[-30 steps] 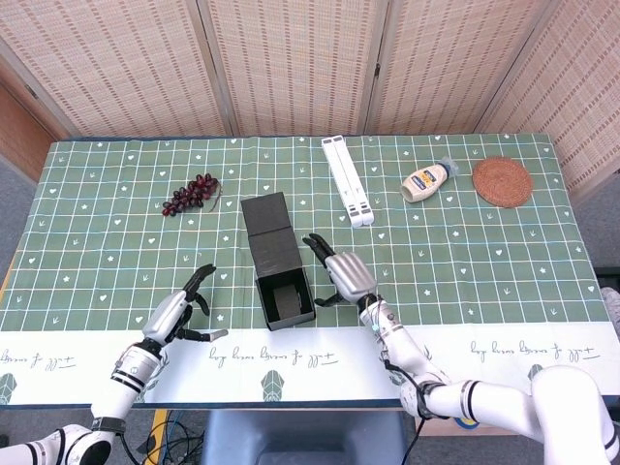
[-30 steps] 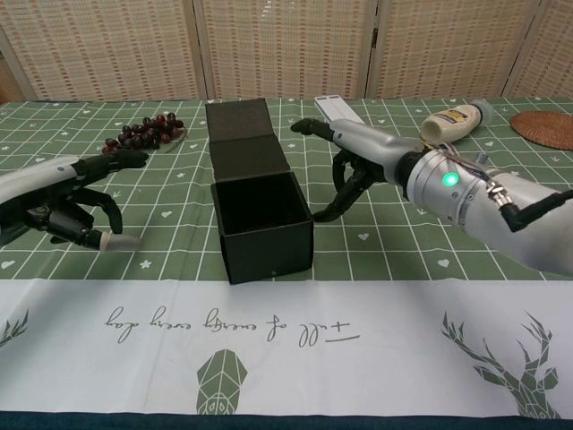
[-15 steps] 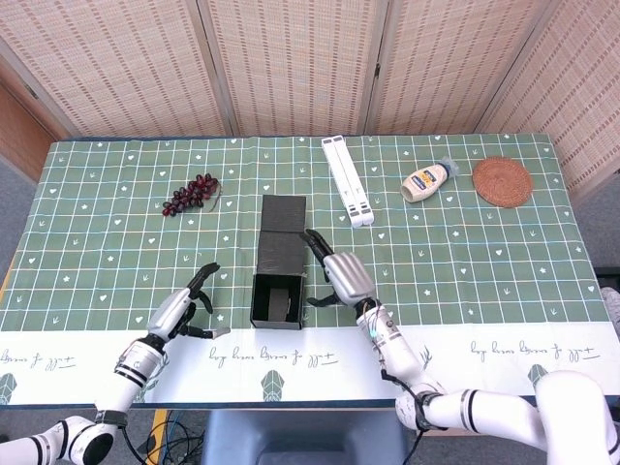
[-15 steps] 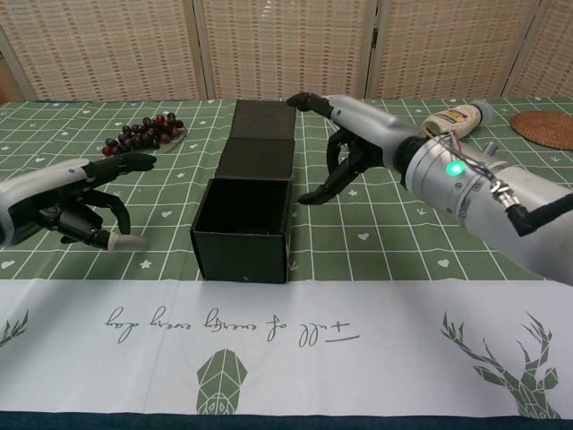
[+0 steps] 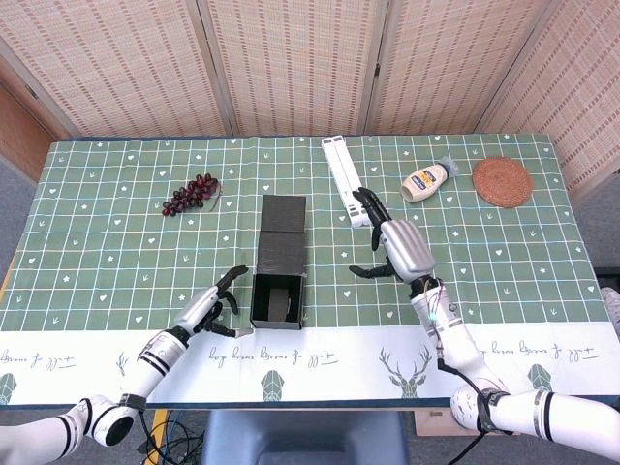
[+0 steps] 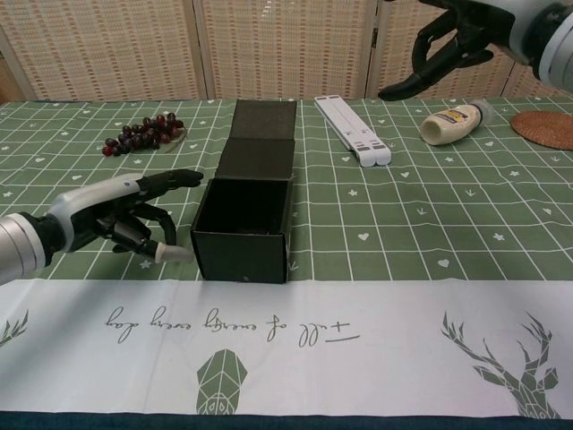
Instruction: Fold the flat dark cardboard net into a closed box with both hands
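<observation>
Box [image 5: 278, 269] sat mid-table, open-topped, lid flap laid flat toward 12. Left hand [image 5: 213, 307] released at its 9, thumb tip just short of the wall. Right hand [image 5: 399, 250] released, raised at 3.

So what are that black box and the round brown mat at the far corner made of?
The black box looks like matte cardboard: thin, flat walls, creased folds, no shine. The round mat appears to be woven straw or rattan, judging by its coiled concentric ridges and warm brown colour, though the weave is too small to confirm.
</observation>
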{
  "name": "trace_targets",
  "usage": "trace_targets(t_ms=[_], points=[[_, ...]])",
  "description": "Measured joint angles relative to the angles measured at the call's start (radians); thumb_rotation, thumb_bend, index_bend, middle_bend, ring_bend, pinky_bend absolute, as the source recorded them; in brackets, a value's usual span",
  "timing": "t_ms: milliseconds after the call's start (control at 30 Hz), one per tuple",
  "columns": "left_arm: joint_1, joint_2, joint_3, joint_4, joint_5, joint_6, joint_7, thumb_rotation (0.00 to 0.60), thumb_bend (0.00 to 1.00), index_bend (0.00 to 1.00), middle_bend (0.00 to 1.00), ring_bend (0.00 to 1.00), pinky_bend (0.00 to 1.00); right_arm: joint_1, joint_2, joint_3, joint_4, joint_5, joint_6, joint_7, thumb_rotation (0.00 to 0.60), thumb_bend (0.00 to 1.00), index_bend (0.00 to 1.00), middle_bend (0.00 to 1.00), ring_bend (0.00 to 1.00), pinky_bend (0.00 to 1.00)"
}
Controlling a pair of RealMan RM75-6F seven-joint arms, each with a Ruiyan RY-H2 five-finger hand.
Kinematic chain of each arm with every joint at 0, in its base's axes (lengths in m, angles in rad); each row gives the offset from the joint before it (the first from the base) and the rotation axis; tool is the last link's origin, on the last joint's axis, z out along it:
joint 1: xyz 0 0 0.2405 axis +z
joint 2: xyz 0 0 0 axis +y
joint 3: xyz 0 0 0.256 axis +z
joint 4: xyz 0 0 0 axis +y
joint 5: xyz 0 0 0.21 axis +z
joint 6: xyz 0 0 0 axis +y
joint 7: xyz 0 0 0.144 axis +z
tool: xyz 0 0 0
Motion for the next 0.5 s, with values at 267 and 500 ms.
trace_targets(t_ms=[267, 500], points=[[-0.022, -0.049, -0.001, 0.081, 0.011, -0.016, -0.077, 0.600, 0.11, 0.00, 0.00, 0.50, 0.88, -0.007, 0.008, -0.020, 0.002, -0.007, -0.003, 0.025, 0.600, 0.01, 0.00, 0.02, 0.62, 1.00], [-0.041, -0.080, 0.004, 0.133, 0.034, -0.020, -0.172, 0.600, 0.11, 0.00, 0.00, 0.51, 0.88, -0.013, 0.008, -0.034, 0.011, -0.014, 0.001, 0.038, 0.600, 0.01, 0.00, 0.02, 0.62, 1.00]])
